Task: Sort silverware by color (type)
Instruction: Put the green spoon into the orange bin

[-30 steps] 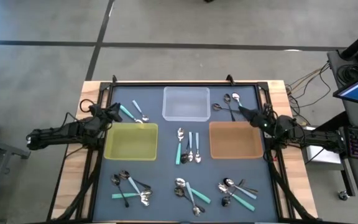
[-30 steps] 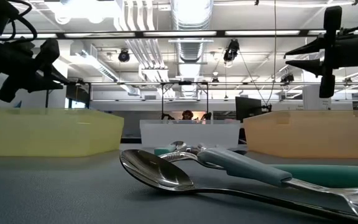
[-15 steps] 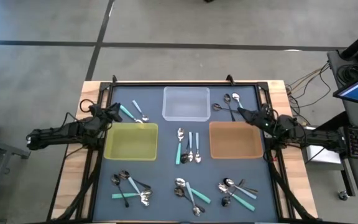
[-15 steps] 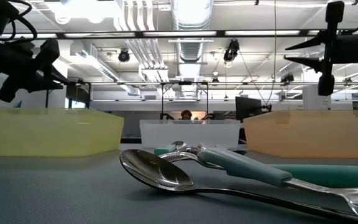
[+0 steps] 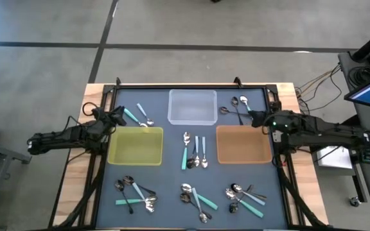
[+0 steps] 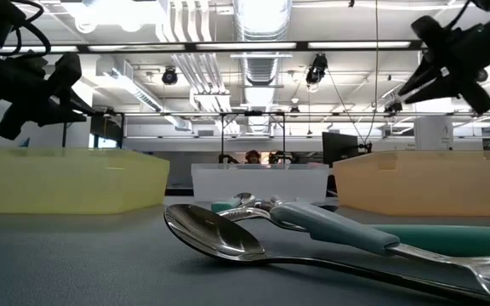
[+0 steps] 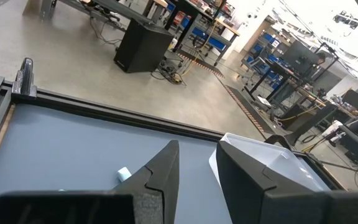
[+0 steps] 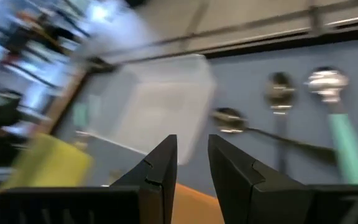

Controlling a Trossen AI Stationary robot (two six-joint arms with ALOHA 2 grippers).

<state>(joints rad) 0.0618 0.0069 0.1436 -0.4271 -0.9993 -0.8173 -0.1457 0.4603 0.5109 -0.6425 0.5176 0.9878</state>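
All three trays were empty; the silverware lay in scattered groups on the mat. Left gripper and right gripper hovered, fingers slightly parted, holding nothing. Sorting unstarted.

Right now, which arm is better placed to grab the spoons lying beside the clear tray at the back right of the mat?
Probably the right. Its tool hovers empty right beside those spoons, by the back right corner of the orange-brown tray. The left tool sits across the mat by the yellow tray.
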